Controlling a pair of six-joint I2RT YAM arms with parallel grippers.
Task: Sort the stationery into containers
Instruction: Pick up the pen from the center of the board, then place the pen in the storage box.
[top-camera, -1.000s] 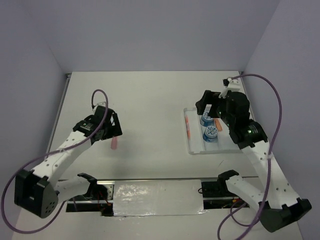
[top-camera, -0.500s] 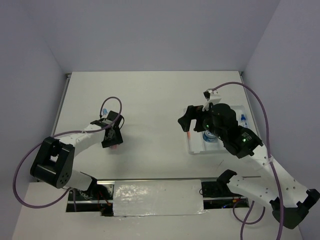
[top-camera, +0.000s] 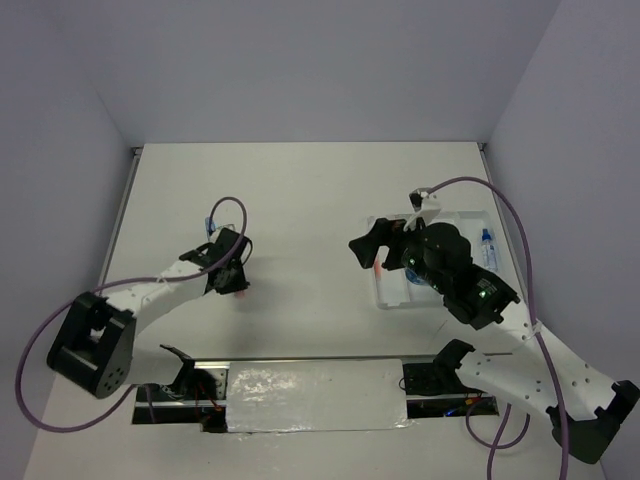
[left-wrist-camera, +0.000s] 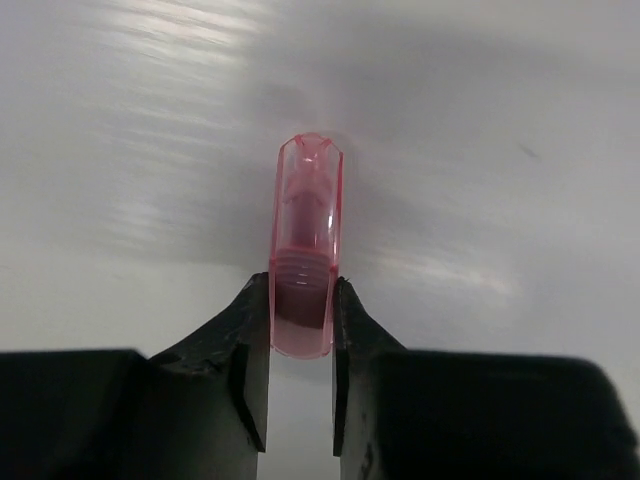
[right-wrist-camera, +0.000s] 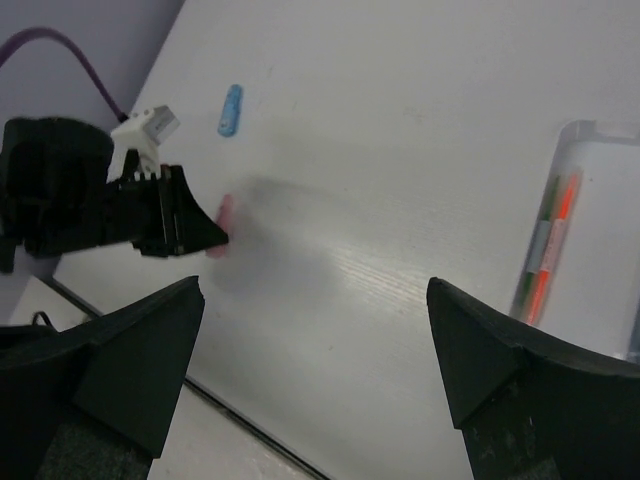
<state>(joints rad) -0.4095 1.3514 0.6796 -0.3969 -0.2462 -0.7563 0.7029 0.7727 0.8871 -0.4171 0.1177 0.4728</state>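
Nearest me, the left gripper (left-wrist-camera: 301, 300) is pinching the end of a translucent pink capsule-shaped plastic piece (left-wrist-camera: 307, 220) lying on the white table (top-camera: 300, 200). Farther over, the right gripper (right-wrist-camera: 315, 300) is hanging wide open and empty near the shallow white plastic tray (right-wrist-camera: 588, 132).

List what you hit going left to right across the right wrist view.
White connector on the left arm → short blue capsule-shaped piece → thin orange pen in the white plastic tray. The pink capsule-shaped piece overlaps the blue one sideways, so omitted.
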